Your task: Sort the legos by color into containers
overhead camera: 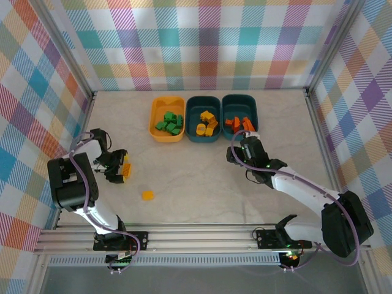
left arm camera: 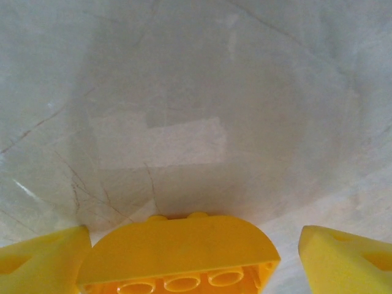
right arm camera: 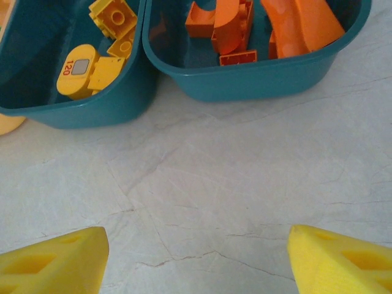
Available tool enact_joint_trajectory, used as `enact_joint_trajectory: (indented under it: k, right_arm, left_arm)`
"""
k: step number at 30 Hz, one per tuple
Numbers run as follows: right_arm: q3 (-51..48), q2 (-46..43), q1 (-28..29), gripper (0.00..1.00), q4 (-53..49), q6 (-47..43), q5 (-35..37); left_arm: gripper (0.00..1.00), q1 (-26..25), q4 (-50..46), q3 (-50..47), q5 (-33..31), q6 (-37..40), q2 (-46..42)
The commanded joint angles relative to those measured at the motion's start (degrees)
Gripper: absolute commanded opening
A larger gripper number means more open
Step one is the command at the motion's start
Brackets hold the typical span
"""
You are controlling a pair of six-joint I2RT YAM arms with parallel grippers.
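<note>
Yellow brick lay on the surface well left of the middle bin, between the spread, not yet clenched fingers of the left pincer. One finger sat closer than the other, so closing might twist the brick and let it slip out. The right pincer hung released and empty just before the right bin.

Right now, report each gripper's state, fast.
Left gripper: open, jaws around a yellow lego, not yet clamped.
Right gripper: open, empty.
</note>
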Motion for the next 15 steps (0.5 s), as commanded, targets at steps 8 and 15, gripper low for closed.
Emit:
enact_joint_trajectory:
  k: [8, 15]
  right_arm:
    - [-1.12, -0.50, 0.27, 0.76, 2.33, 1.00, 2.18]
    - [-1.15, 0.09, 0.27, 0.76, 2.68, 0.87, 2.09]
  left_arm:
    - [0.77, -3.25, -0.29, -0.16, 0.61, 1.24, 3.58]
    - [0.69, -4.17, 0.77, -0.75, 0.10, 1.38, -0.22]
